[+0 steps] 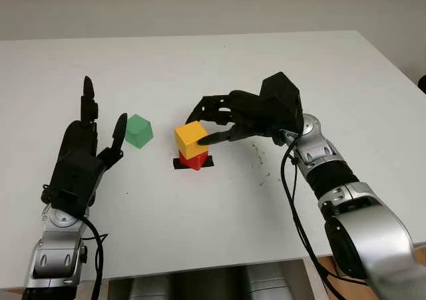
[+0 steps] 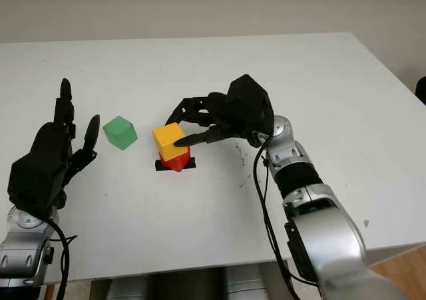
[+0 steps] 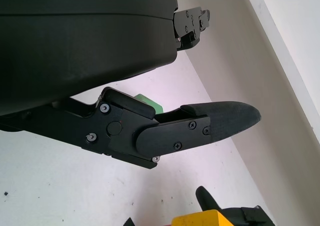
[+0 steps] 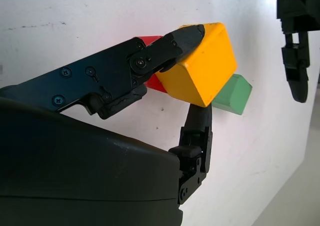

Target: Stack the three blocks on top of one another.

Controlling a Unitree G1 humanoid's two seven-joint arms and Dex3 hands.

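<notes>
Gripping the yellow block (image 1: 191, 139) between its fingertips, my right hand (image 1: 229, 119) sits near the middle of the white surface (image 1: 219, 60), its arm coming in from the near right edge. In the right wrist view one finger (image 4: 170, 48) presses the block's upper face while another (image 4: 199, 126) reaches up from below it; I cannot make out where the third finger lands. The yellow block sits on the red block (image 1: 194, 160), slightly askew, so that a red corner pokes out on the near side. Most of the red block is hidden under the yellow one. Beneath the pair lies a strip of black tape (image 1: 192, 163), with just its ends showing on either side.

The green block (image 1: 138, 130) stands alone on the surface, apart from the stack and toward the left edge. From the left wrist camera it is mostly covered by a black finger, with just a green corner visible.

My left hand (image 1: 90, 144) is open and holds nothing, hovering just beside the green block on its left-edge side, not touching it as far as I can tell. A few dark specks (image 1: 259, 160) mark the surface below the right wrist.
</notes>
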